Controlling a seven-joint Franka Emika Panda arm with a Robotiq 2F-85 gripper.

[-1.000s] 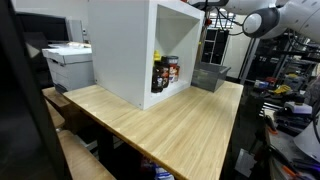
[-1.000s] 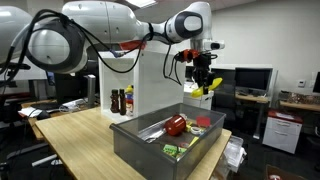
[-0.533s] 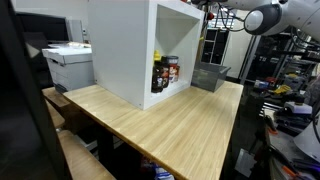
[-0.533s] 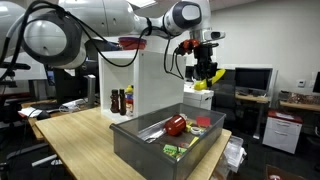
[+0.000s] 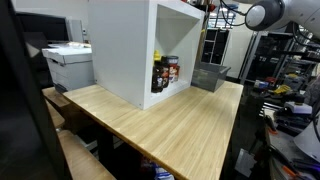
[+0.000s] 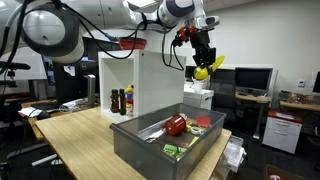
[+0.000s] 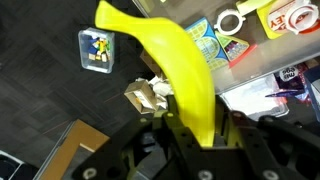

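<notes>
Tool (image 6: pixel 203 62) risen higher above gray bin (image 6: pixel 140 146), still clenched on yellow banana (image 6: pixel 209 69).

Open air lies on every side of the fingers (image 6: pixel 200 52), and the yellow curved banana (image 6: pixel 211 68) clamped between them is the only thing close. Well below the fingers stands the grey rectangular metal bin (image 6: pixel 135 148), its floor partly taken up by a round red object (image 6: pixel 176 125) and flat packets. Off to one side of the fingers rises the tall white open-fronted cabinet (image 6: pixel 150 85), its shelf crowded with dark bottles (image 6: pixel 121 101).
</notes>
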